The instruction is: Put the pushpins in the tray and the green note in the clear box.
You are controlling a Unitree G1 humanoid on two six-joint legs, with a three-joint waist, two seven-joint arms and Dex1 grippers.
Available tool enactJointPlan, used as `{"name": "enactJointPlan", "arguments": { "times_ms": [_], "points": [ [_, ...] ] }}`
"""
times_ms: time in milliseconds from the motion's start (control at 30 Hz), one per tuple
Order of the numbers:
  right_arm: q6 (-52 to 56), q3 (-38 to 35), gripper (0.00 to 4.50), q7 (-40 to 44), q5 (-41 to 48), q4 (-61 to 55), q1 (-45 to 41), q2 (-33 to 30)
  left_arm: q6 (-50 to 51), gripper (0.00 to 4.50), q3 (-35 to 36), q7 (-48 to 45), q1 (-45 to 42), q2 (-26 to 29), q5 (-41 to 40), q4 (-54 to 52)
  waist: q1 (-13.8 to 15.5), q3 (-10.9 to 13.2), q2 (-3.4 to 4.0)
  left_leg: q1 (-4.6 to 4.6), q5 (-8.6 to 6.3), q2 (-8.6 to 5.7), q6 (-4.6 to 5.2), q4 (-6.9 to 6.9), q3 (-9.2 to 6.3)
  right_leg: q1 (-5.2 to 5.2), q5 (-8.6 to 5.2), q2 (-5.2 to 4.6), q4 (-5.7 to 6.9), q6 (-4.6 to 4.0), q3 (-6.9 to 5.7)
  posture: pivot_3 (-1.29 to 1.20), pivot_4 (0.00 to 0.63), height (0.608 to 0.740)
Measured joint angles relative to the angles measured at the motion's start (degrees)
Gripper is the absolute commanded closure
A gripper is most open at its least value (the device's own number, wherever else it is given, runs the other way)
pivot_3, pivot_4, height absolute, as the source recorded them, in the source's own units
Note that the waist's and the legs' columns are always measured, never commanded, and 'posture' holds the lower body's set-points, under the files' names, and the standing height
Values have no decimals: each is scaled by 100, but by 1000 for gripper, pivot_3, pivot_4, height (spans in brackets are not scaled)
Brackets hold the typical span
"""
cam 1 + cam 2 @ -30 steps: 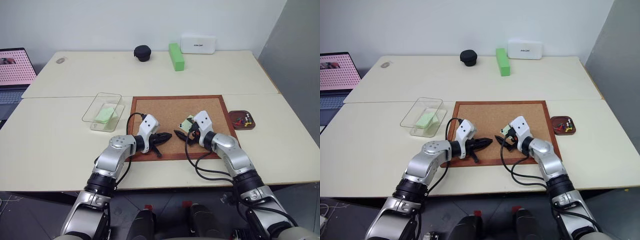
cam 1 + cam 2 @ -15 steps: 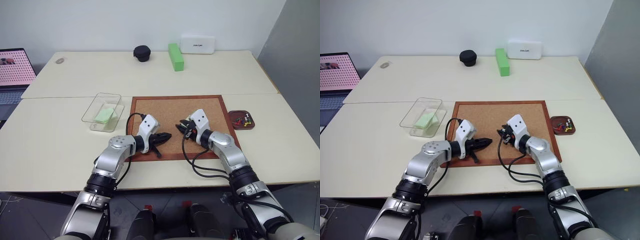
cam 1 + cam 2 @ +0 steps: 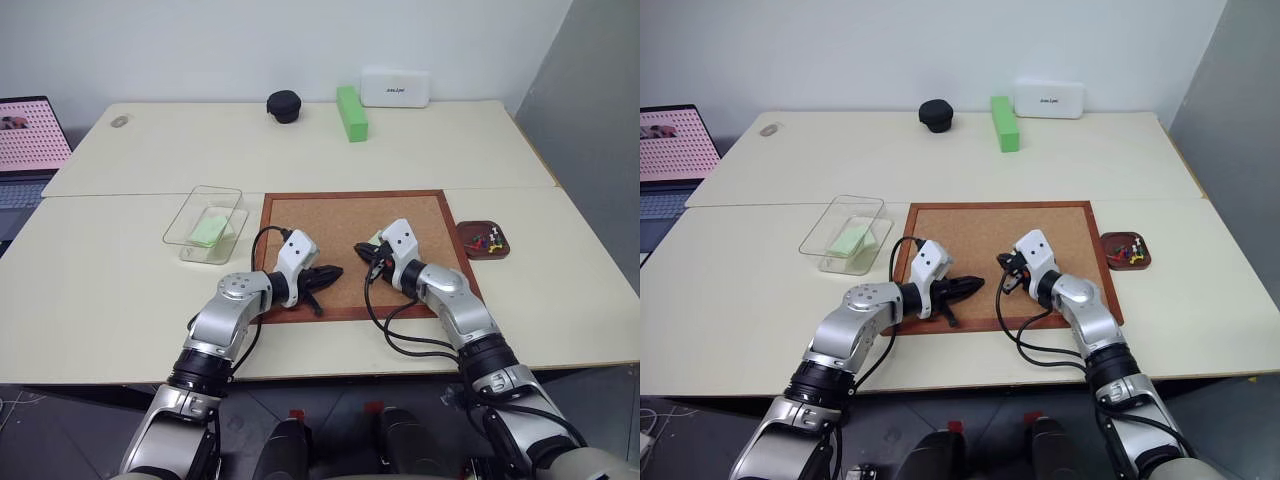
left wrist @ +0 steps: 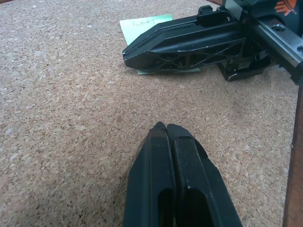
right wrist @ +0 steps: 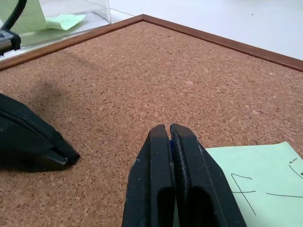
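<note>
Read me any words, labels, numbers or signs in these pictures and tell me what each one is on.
White flat case at the table's far edge: a small dark printed label, too small to read.
Green note on the corkboard: handwritten pen strokes, cut off, not readable.
Laptop screen at the far left: pink rows of tiny marks, too small to read.

corkboard, green block, white case, laptop

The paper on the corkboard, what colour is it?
Pale green note, clearest in the right wrist view.
</note>
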Motion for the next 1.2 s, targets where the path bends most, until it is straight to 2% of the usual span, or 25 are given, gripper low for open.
{"name": "enactJointPlan", "arguments": {
  "times_ms": [200,433,533,600,700,900,967,1000,1033,1200],
  "points": [
    [384,-279,4435,-13,297,-1184,-16,-125,3,4500,9,15,57,0,3,-35,5,0,0,4,0,1,0,0,1,0,0,0,0,0,0,0,150,740],
    [598,-279,4435,-9,288,-1323,-13,-277,29,4500,12,6,14,-17,-2,8,11,0,0,2,0,-1,0,1,2,0,0,0,0,0,0,0,150,740],
    [649,-274,4435,36,284,-1487,-13,-366,366,4500,210,66,-39,-155,-220,56,13,0,0,1,0,-1,0,2,1,0,0,-1,-1,1,-1,0,150,740],
    [666,-209,4435,161,235,-1661,0,-540,1074,4500,664,322,-220,-461,-683,185,32,4,-4,-8,0,-3,1,7,-4,-2,1,-3,-2,3,-7,0,150,740],
    [649,-69,4500,406,197,-1957,90,-826,2079,4071,1455,617,-626,-531,-1404,306,8,10,-14,-24,0,-1,0,6,-6,-15,1,0,-1,3,-9,0,150,740],
    [94,263,4500,940,-190,-2128,231,-1446,3394,2972,2387,801,-1287,-417,-2368,574,-4,11,-17,-34,0,-3,-1,6,-6,-23,1,0,-3,4,-10,0,150,740],
    [-265,391,4500,1132,-321,-2129,247,-1638,3759,2430,2509,812,-1446,-363,-2585,707,-7,12,-18,-34,1,-3,-1,6,-6,-24,1,0,-4,4,-11,0,150,740],
    [-378,435,4500,1198,-366,-2129,254,-1692,3859,2344,2522,793,-1478,-343,-2649,719,-7,13,-19,-34,0,-2,-1,6,-6,-24,1,0,-4,4,-10,0,150,740],
    [-599,484,4500,1322,-459,-2129,265,-1779,4049,2027,2530,750,-1543,-316,-2749,720,-8,13,-20,-34,1,-3,-2,6,-5,-24,1,0,-3,4,-10,0,150,740],
    [-1158,580,4500,1559,-531,-2102,261,-1890,4419,1156,2479,634,-1734,-302,-2952,733,-6,14,-22,-33,1,-2,-3,6,-6,-24,1,-1,-3,4,-9,0,150,740]
  ]
}}
